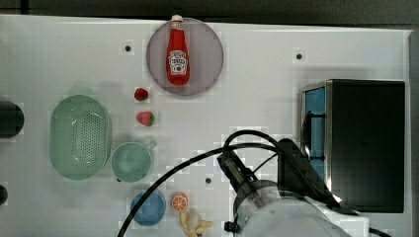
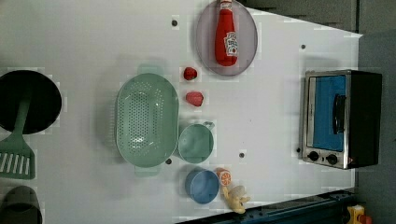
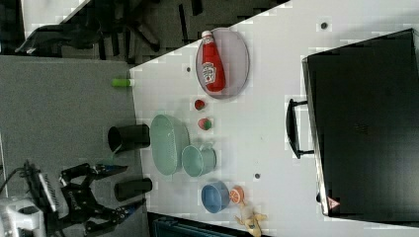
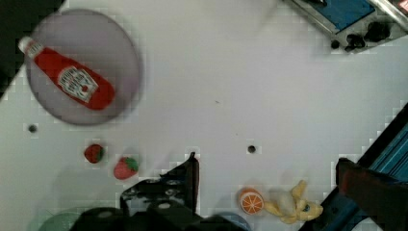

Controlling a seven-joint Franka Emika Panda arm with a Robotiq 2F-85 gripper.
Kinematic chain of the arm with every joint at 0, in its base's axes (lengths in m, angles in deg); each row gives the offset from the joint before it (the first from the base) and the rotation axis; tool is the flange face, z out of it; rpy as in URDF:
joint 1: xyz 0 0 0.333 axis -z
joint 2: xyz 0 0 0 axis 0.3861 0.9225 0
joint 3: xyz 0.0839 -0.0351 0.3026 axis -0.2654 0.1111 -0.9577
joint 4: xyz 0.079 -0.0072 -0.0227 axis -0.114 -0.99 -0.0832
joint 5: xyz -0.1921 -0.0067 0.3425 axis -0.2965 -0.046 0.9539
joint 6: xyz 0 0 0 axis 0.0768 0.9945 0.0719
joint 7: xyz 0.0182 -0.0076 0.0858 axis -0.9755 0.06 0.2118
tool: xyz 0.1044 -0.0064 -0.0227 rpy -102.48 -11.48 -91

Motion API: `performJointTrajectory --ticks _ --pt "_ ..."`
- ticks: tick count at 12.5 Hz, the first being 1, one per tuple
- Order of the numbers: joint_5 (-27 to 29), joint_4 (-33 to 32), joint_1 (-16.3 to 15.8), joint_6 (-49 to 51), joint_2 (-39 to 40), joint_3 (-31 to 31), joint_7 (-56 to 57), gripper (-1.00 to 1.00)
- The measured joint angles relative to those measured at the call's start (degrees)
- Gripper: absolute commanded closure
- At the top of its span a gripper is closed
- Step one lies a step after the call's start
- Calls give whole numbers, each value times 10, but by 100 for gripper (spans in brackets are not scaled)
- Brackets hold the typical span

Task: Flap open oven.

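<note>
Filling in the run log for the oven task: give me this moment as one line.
oven: door shut, handle untouched | gripper: open, holding nothing, above the table, apart from the oven | task: not started

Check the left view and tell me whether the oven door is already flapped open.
No. In the left view the oven door stands shut against its silver frame, the handle untouched.

A matt white table [image 2: 271, 116] holds the oven [image 2: 341, 119], with matt black top, shiny silver metal front frame and glossy blue-tinted glass door. Beside it, well apart, a glossy red plastic ketchup bottle [image 2: 226, 33] lies on a smooth grey plate [image 2: 247, 51].
</note>
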Motion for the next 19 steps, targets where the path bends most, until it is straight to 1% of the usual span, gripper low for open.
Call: performJointTrajectory --ticks 2,5,6,9,11,13,14,15,16,19 --pt "1 8 -2 0 12 0 -1 -14" --pt "-2 -4 -2 0 42 -11 -5 55" --pt "-4 -13 -3 1 48 -10 -5 65" --pt "-5 -28 -3 -4 57 0 2 65" --pt "-6 -36 -5 -13 57 10 44 65" --pt "-7 -46 -4 -45 57 27 119 65" --pt "-8 -55 -3 -81 59 33 165 65" --pt "-19 -67 -4 -110 62 41 207 65" --pt "-43 -83 -4 -127 64 50 251 65" --pt "-71 -125 3 -186 85 95 376 65"
